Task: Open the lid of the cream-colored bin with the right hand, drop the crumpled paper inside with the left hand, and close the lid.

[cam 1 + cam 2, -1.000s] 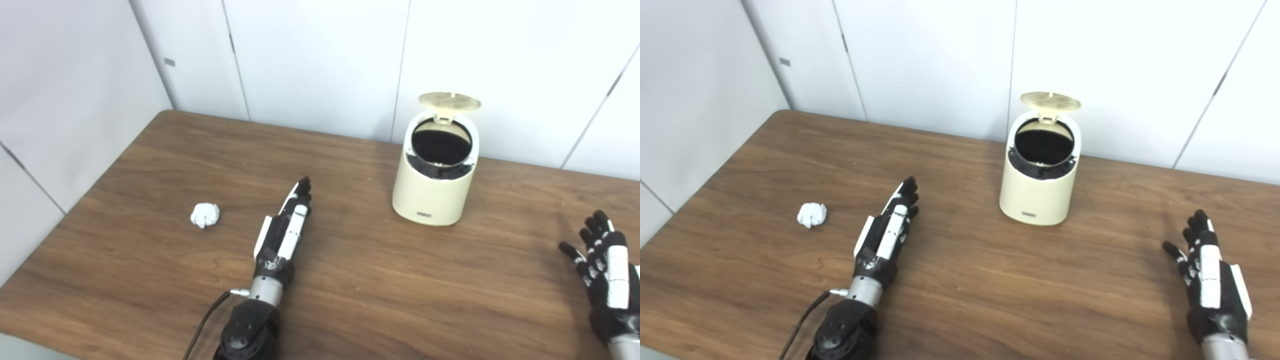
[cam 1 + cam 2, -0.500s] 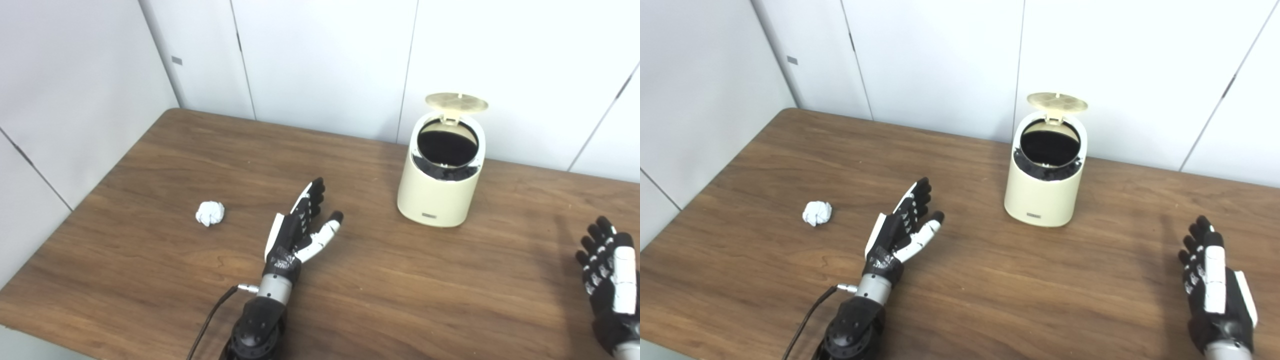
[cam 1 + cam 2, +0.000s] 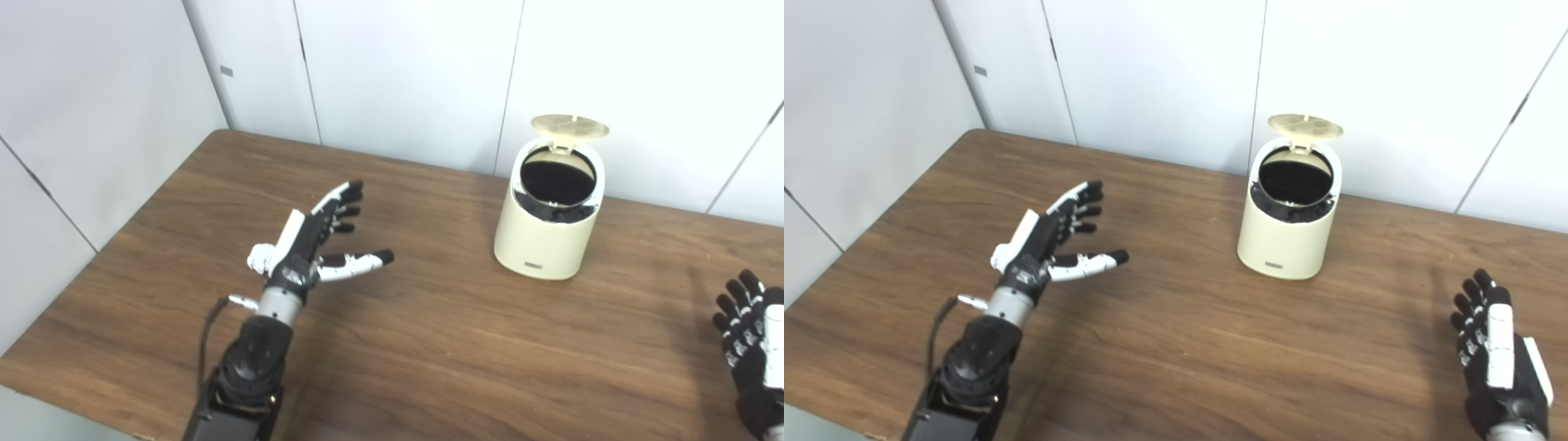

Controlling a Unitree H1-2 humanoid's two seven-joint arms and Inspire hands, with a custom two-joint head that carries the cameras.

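The cream-colored bin (image 3: 547, 240) stands at the back right of the table with its round lid (image 3: 569, 125) tipped up and its dark inside showing. My left hand (image 3: 315, 239) hangs open above the table's left half, fingers spread and thumb pointing right. The crumpled white paper (image 3: 260, 258) peeks out at the hand's left edge, partly hidden behind it; I cannot tell whether they touch. My right hand (image 3: 1494, 349) hangs open near the front right corner, far from the bin.
The brown wooden table (image 3: 459, 343) ends at white wall panels (image 3: 398, 73) just behind the bin. Its left edge runs diagonally beside my left arm (image 3: 248, 373). A black cable (image 3: 208, 324) loops from the left wrist.
My left hand has lifted and swung left until it covers part of the paper, its fingers and thumb closing partway. The right hand slid slightly toward the front. The camera has shifted a little.
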